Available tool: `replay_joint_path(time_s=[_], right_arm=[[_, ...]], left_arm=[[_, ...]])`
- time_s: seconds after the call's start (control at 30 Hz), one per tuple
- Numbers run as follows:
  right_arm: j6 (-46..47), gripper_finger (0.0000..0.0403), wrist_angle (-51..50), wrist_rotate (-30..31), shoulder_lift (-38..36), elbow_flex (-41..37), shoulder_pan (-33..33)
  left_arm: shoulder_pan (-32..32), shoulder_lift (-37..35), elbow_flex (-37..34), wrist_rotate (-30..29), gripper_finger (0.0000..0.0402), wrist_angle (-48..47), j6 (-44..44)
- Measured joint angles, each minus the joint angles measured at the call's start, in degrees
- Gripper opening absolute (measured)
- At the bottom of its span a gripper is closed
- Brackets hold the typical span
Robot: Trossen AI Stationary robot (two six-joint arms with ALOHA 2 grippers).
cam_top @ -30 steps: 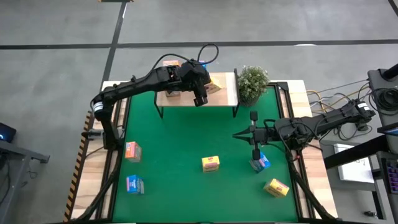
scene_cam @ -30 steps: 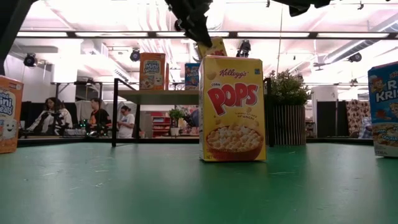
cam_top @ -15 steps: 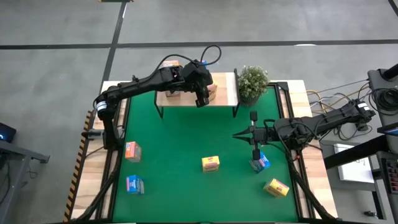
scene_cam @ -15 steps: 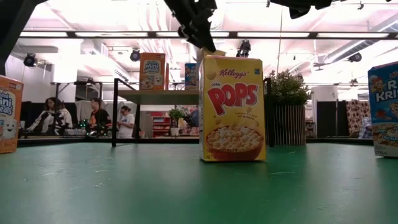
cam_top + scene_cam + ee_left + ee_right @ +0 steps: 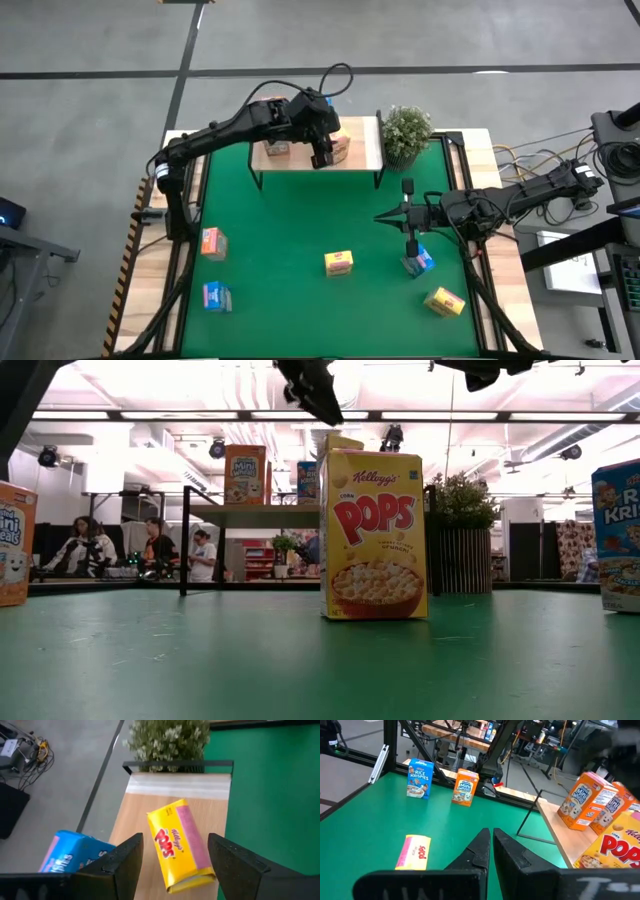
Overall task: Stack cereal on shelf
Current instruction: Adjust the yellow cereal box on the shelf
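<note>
Your left gripper [image 5: 322,158] hangs over the shelf [image 5: 365,158], fingers [image 5: 125,865] spread apart with nothing between them. Just beyond them a yellow box [image 5: 179,844] stands upright on the wood, free of both pads, near the shelf's plant-side end. A blue box [image 5: 75,853] stands beside it on the shelf; from the right wrist view you see two orange-pink boxes [image 5: 581,800] upright there too.

Your right gripper [image 5: 408,222] hangs well up over the green mat [image 5: 290,230], jaws pressed together, empty, just beside a blue box [image 5: 418,261].

Still on the mat:
- yellow box [image 5: 339,263], middle
- yellow box [image 5: 444,301], at the right front edge
- orange-pink box [image 5: 212,242] and blue box [image 5: 217,296], left side

The potted plant [image 5: 405,134] stands at the shelf's right end.
</note>
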Motion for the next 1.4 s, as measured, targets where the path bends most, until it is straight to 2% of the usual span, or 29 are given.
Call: replay_joint_path(time_s=[0.2,0.37,0.47,0.7,0.83,0.93,1.07,1.17,1.27,1.4], right_arm=[[1.6,0.0012,0.1,0.3,0.0,0.0,-0.1],[2.5,0.0012,0.1,4.6,0.0,0.0,-0.1],[2.4,0.0012,0.2,5.0,0.0,0.0,-0.2],[2.4,0.0012,1.5,4.9,0.1,0.8,-4.9],[2.5,0.0012,-1.4,3.1,0.1,3.5,-9.0],[2.5,0.0012,-4.5,-0.5,0.1,6.1,-12.6],[2.4,0.0012,-7.9,-4.5,0.1,9.9,-17.1],[2.1,0.0012,-10.9,-5.1,0.9,12.9,-20.0],[0.9,0.0012,-14.2,-5.8,3.0,16.5,-22.5],[-1.1,0.0012,-18.9,-10.1,7.6,22.7,-25.7]], left_arm=[[-1.4,-0.6,3.8,0.0,0.0206,-2.1,2.0],[-2.6,-3.6,0.4,0.0,0.0206,-2.5,2.6],[-3.2,-7.0,-5.7,0.0,0.0206,-0.1,2.5],[-3.8,-19.4,-26.0,0.1,0.0206,15.6,2.4],[-3.8,-26.6,-36.6,0.0,0.0206,23.0,1.9],[-3.9,-31.7,-43.2,0.0,0.0206,27.1,0.0],[-4.1,-37.6,-50.6,0.0,0.0206,31.7,-2.8],[-4.4,-42.0,-55.1,0.0,0.0206,35.0,-4.5],[-4.7,-45.7,-58.8,0.0,0.0206,37.7,-5.8],[-5.0,-49.6,-62.2,0.0,0.0206,39.9,-6.6]])
